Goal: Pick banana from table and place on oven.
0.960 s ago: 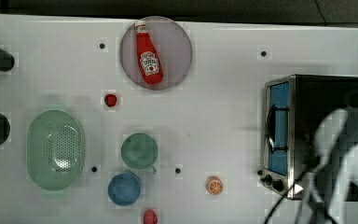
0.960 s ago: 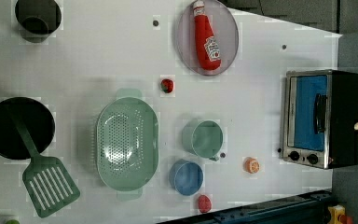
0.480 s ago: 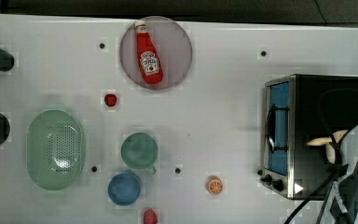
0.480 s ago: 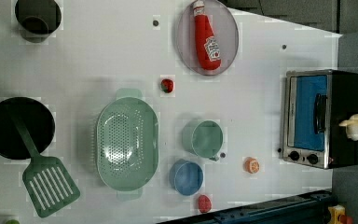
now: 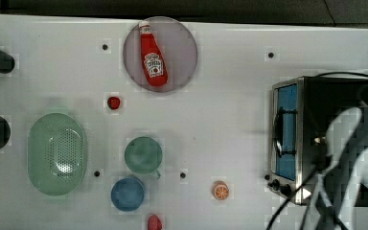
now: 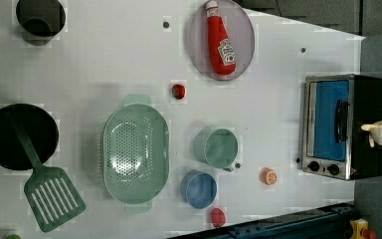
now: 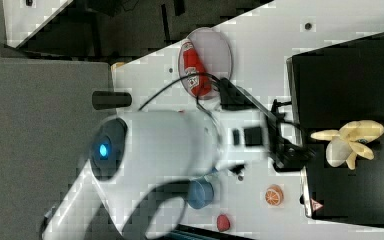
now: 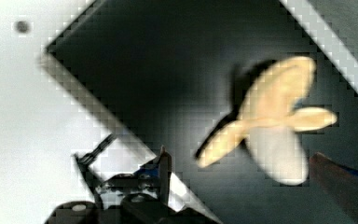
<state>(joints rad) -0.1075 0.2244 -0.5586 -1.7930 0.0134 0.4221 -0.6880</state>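
Banana: the banana (image 7: 349,141) lies on the black top of the oven (image 7: 350,75), near the middle, half peeled, with the peel spread out. In the left view it sits at the far right side of the oven (image 6: 345,127) top.
Fingers: the gripper (image 7: 287,137) is beside the banana, not touching it. In the wrist view the two fingers (image 8: 164,170) stand wide apart and the banana (image 8: 270,119) lies free between them on the oven top, so the fingers are released and grasp nothing.
Arm: the white arm (image 7: 155,155) reaches over the table (image 7: 260,40) toward the oven.
Table: the table (image 5: 230,96) carries the ketchup bottle (image 5: 152,55) on a plate (image 5: 182,48), a green strainer (image 5: 57,153), two cups (image 5: 143,154), an orange slice (image 5: 220,190) and small red fruits (image 5: 113,102).
Done: the banana appears placed on the oven and let go.
Left: probably only to lift the arm away without pushing the banana off the top.
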